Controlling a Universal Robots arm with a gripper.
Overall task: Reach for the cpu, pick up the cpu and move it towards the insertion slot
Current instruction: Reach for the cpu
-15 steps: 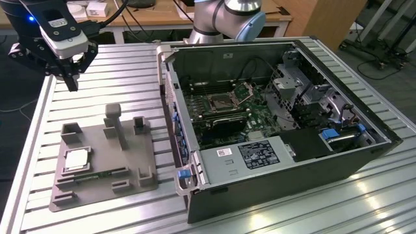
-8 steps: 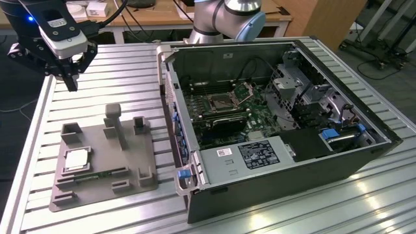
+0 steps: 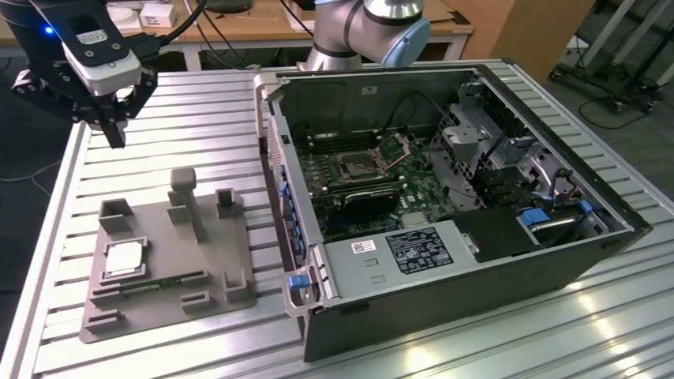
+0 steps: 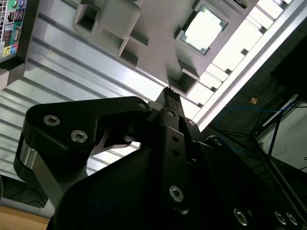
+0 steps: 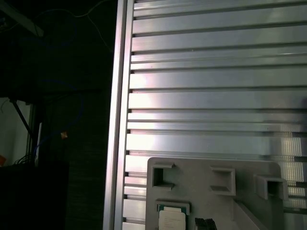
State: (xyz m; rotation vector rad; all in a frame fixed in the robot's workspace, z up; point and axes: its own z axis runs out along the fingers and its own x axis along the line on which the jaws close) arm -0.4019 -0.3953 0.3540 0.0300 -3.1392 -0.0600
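Hovering gripper (image 3: 114, 140), narrow & empty, apart frm cpu (image 3: 125, 258), flat face-up in tray (image 3: 158, 230).

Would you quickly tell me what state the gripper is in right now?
Gripper: jaws closed, holding nothing; the cpu is not grasped.

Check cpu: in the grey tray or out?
In. The cpu lies flat in the grey tray's square recess; the gripper hangs well apart from it.
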